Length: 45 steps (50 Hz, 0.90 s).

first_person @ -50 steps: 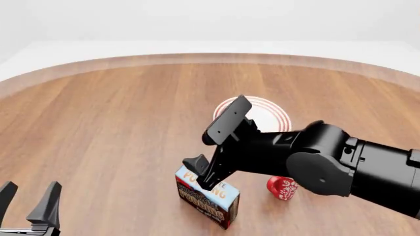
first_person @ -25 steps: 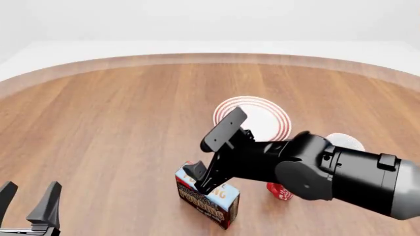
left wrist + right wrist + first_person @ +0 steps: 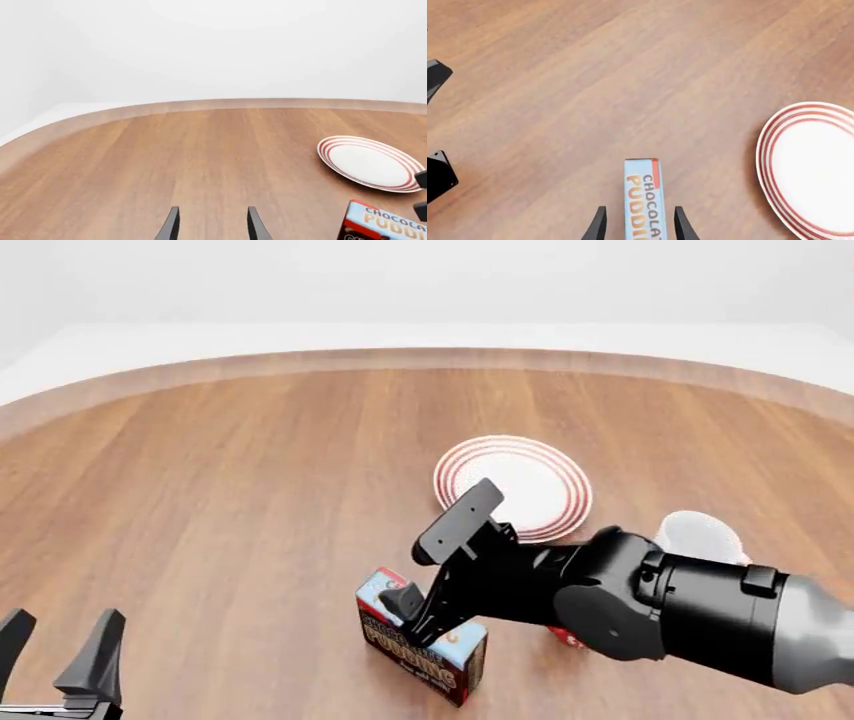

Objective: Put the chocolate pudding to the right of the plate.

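The chocolate pudding [image 3: 424,652] box stands on edge near the table's front, light-blue top up. It also shows in the right wrist view [image 3: 644,197] and the left wrist view [image 3: 381,224]. My right gripper [image 3: 408,616] is low over it, open, with a finger on each side of the box top [image 3: 639,209] and small gaps showing. The plate [image 3: 514,485] lies behind and to the right of the box, also in the right wrist view [image 3: 810,167] and the left wrist view [image 3: 370,162]. My left gripper [image 3: 63,628] is open and empty at the front left [image 3: 212,210].
A white mug [image 3: 701,536] stands to the right of the plate, partly behind my right arm. A small red object [image 3: 563,637] peeks out under the arm, right of the box. Bare wooden table [image 3: 240,490] stretches left and back to a curved far edge.
My right gripper has come down onto the pudding box, its fingers now on both sides of it. The arm has dropped, uncovering the plate and the white mug. The left arm has not moved.
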Available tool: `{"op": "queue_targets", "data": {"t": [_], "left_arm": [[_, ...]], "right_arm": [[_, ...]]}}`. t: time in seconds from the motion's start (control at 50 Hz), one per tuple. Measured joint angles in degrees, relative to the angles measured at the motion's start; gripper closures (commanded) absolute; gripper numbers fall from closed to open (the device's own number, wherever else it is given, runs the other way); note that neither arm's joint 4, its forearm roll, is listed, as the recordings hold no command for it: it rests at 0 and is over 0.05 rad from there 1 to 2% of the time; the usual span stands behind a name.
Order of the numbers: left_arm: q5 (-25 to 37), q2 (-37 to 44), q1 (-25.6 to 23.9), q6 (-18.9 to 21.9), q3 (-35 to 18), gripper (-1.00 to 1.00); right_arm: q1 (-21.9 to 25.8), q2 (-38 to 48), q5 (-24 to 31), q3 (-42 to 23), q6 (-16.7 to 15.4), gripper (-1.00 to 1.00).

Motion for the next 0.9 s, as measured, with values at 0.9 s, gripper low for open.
{"op": "queue_targets", "data": {"t": [0.9], "left_arm": [[0.0, 0.0, 0.0, 0.0, 0.0, -1.0]], "right_arm": [[-0.1, 3.2, -3.0, 2.2, 2.6, -1.0]]}}
